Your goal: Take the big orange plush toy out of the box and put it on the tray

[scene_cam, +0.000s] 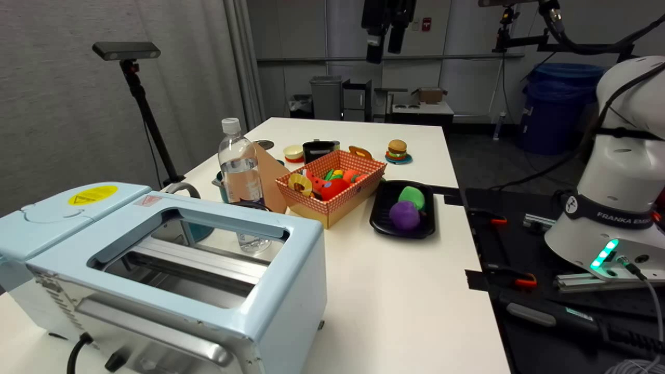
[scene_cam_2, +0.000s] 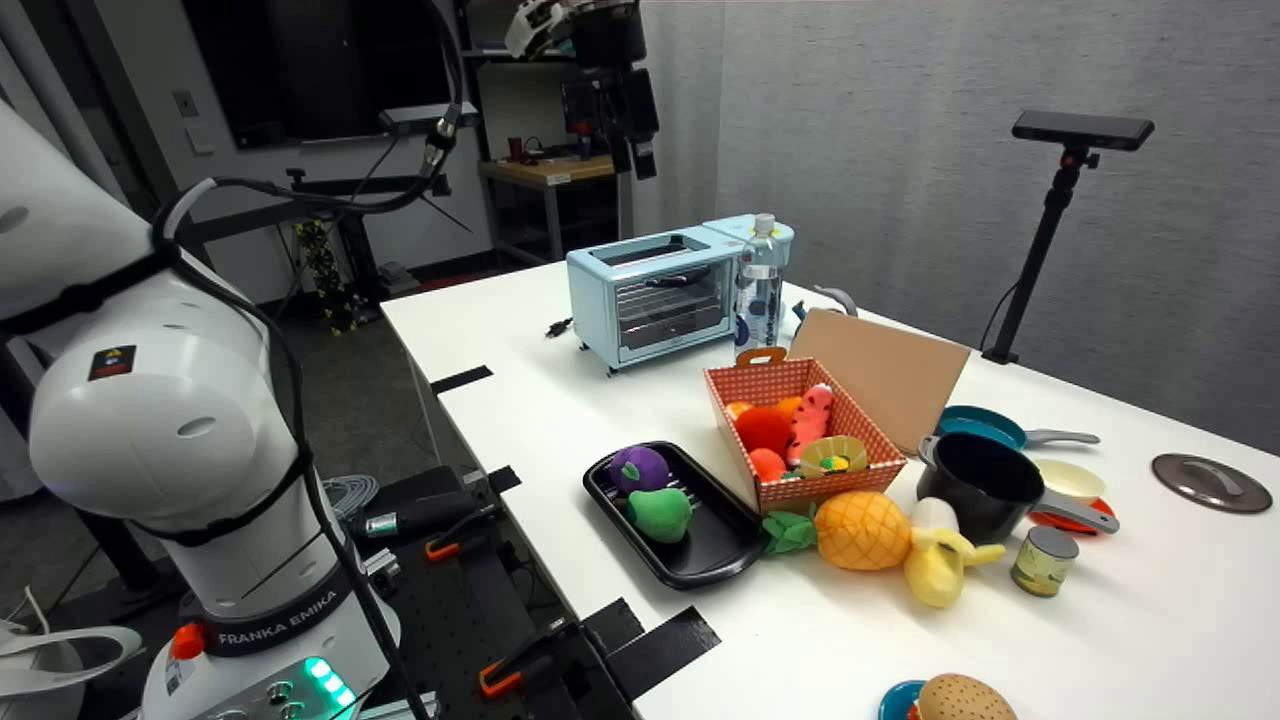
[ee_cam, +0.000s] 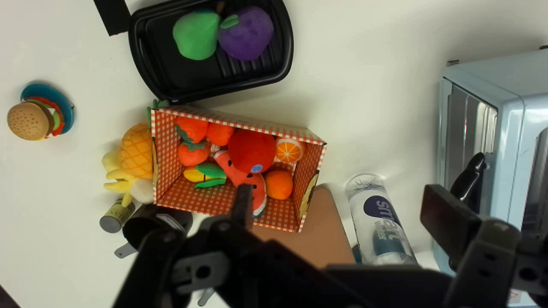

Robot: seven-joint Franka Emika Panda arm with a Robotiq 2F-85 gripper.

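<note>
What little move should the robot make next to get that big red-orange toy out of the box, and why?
Probably shift the open pincer sideways to line up above the big red-orange toy. In the wrist view that toy sits in the box, left of the gap between the pincer's fingers, so lowering straight down could well miss it.

Wrist view: top edge clipped the tray [ee_cam: 188, 72], right edge the toaster oven [ee_cam: 509, 128]; claw [ee_cam: 344, 211] was blurred.
</note>
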